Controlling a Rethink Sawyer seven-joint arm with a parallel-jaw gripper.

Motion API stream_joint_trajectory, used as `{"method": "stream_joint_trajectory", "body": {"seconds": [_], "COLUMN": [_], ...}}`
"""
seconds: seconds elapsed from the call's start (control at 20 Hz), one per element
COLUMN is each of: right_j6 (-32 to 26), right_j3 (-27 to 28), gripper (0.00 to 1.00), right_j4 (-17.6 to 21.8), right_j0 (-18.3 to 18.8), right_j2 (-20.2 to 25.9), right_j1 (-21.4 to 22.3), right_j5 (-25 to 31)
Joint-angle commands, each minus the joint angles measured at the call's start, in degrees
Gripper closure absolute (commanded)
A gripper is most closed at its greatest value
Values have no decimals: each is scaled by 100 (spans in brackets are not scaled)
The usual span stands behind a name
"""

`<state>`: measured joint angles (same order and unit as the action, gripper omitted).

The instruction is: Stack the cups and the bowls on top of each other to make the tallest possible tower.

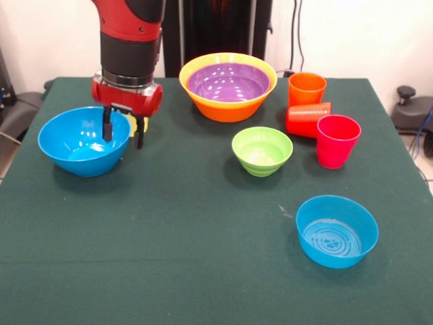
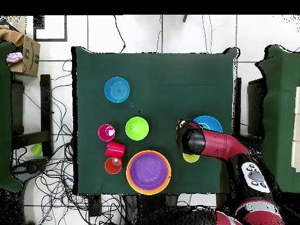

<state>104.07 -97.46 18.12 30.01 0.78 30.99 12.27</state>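
Green-clothed table (image 1: 203,271). Gripper (image 1: 123,132) fingers parted, empty, straddling right rim of blue bowl (image 1: 81,145); yellow cup (image 1: 140,124) just behind. Purple bowl (image 1: 228,81) nested in yellow-orange bowl (image 1: 226,108). Light green bowl (image 1: 262,151) centre. Orange, red, magenta cups clustered right; second blue bowl (image 1: 336,231) near front.

Purple plastic bowl (image 1: 228,82) nests inside the big yellow-orange one (image 1: 226,107) — small light green bowl (image 1: 262,150) just in front. Two glossy blue bowls (image 1: 84,141) (image 1: 336,231) sit well apart. Orange tumbler (image 1: 306,89) and magenta one (image 1: 337,140) stand upright — red cup (image 1: 308,119) lies tipped between them.
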Motion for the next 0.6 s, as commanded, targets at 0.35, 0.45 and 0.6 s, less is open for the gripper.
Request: {"method": "stream_joint_trajectory", "body": {"seconds": [0.35, 0.45, 0.6], "right_j6": [284, 301, 268], "right_j3": [354, 341, 355], "gripper": [0, 0, 0], "right_j4": [286, 276, 278], "right_j0": [45, 12, 16], "right_j2": [335, 293, 283], "right_j1": [-664, -638, -624], "right_j5": [-472, -463, -408]}}
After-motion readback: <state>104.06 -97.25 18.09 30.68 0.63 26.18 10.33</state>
